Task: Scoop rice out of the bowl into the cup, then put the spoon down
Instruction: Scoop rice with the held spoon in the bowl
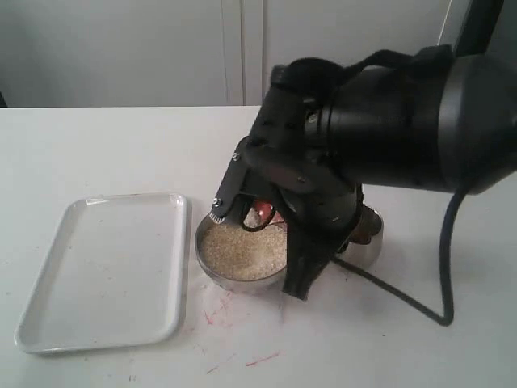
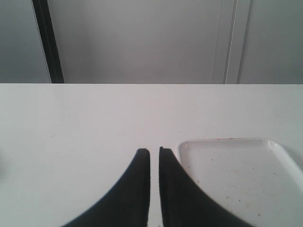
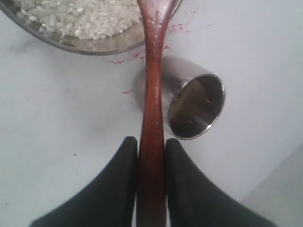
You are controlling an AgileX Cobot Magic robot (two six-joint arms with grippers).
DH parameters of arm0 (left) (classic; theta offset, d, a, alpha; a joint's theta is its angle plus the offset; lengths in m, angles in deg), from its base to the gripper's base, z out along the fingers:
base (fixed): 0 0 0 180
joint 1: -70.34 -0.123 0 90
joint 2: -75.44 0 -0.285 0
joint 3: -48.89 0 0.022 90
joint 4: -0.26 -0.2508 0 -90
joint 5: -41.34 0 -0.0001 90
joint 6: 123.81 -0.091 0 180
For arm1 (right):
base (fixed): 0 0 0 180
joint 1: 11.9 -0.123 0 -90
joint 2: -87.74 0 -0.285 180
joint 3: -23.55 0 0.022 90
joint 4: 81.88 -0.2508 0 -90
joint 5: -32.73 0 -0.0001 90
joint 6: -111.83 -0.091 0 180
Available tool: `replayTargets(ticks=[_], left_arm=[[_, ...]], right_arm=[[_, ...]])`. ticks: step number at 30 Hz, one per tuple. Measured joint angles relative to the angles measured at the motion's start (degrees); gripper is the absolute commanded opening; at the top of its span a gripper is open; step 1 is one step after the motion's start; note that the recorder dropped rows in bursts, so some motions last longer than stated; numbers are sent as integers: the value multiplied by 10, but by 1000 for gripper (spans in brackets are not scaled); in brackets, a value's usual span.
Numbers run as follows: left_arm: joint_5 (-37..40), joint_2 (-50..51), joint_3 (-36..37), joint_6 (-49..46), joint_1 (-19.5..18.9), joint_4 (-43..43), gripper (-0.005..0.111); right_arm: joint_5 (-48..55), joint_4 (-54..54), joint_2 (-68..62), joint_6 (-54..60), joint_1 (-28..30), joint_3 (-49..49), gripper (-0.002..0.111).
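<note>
The steel bowl (image 1: 212,257) (image 3: 71,43) holds off-white rice (image 1: 242,252) (image 3: 80,16). Beside it stands the small steel cup (image 1: 370,242) (image 3: 195,106), dark inside and half hidden by my right arm (image 1: 388,121) in the exterior view. My right gripper (image 3: 151,142) is shut on the long handle of the reddish-brown wooden spoon (image 3: 152,104). The handle runs past the cup, and its scoop end (image 1: 262,215) hangs over the bowl. My left gripper (image 2: 154,151) is slightly open with nothing in it, low over the bare table next to the tray; the exterior view does not show it.
A white rectangular tray (image 1: 105,271) (image 2: 236,175) lies left of the bowl, with only specks in it. Thin red marks (image 1: 262,358) streak the white table in front of the bowl. A black cable (image 1: 404,299) trails from the right arm across the table.
</note>
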Motion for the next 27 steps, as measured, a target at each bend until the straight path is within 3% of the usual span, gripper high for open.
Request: replayTargets(ticks=[5,10,27], left_arm=[[0,0,0,0,0,0,14],[0,0,0,0,0,0,14],[0,0,0,0,0,0,14]], right_arm=[[45,117,-51,-57,-56,0,0],[46,169,-98,-101,-70,0,0],[46,154,-118,-114,-70,0,0]])
